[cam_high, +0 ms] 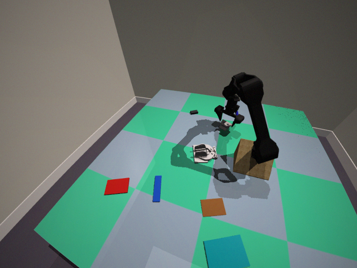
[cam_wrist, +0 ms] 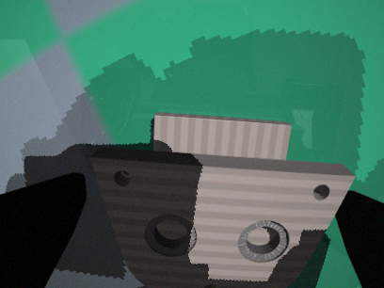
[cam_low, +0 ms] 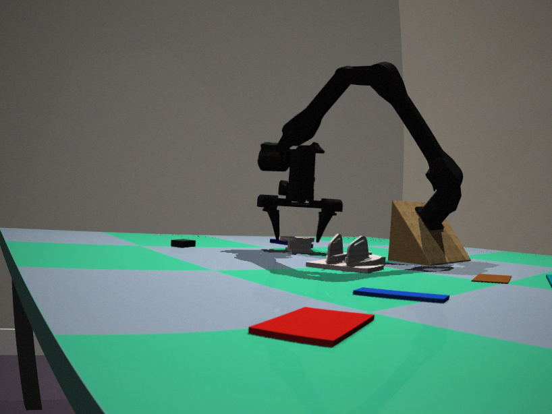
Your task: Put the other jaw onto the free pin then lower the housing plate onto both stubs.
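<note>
The pale housing plate is off the base, raised on a block-like part below it. In the wrist view it shows two large round holes and smaller corner holes. My gripper is open, pointing down, with one finger at each side of the plate, tips near its top height. Nothing is gripped. The pale base lies nearer the table's middle. Two upright jaws, a first jaw and a second jaw, stand side by side on it. Pin seating and tooth mesh are too small to tell.
A wooden wedge carries the arm. A black block and a blue piece lie farther back. Red, blue, orange and teal flat pieces lie in front.
</note>
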Available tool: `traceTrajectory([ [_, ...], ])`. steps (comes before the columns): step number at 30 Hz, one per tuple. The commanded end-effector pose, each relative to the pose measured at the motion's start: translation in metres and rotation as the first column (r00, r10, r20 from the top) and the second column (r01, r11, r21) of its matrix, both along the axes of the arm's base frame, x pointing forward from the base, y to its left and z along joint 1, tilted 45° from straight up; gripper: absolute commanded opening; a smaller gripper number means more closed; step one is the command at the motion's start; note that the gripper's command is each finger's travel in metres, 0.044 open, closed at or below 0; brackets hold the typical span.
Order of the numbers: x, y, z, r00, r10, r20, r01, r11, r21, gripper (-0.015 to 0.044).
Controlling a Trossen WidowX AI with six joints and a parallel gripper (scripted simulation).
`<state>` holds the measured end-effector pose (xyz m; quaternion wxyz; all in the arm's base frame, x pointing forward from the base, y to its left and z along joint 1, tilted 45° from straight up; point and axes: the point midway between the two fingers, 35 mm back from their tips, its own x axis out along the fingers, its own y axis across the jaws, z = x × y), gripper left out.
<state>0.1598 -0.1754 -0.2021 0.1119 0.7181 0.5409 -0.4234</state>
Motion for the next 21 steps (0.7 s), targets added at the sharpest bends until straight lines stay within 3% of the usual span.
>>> traceTrajectory([
  [1,-0.0003,0.0078,-0.0042,1.0,-0.005,-0.003,0.005,1.0,0.009,0.044],
  [21,-0.0001,0.0094,-0.0058,1.0,-0.005,-0.003,0.005,1.0,0.009,0.044],
])
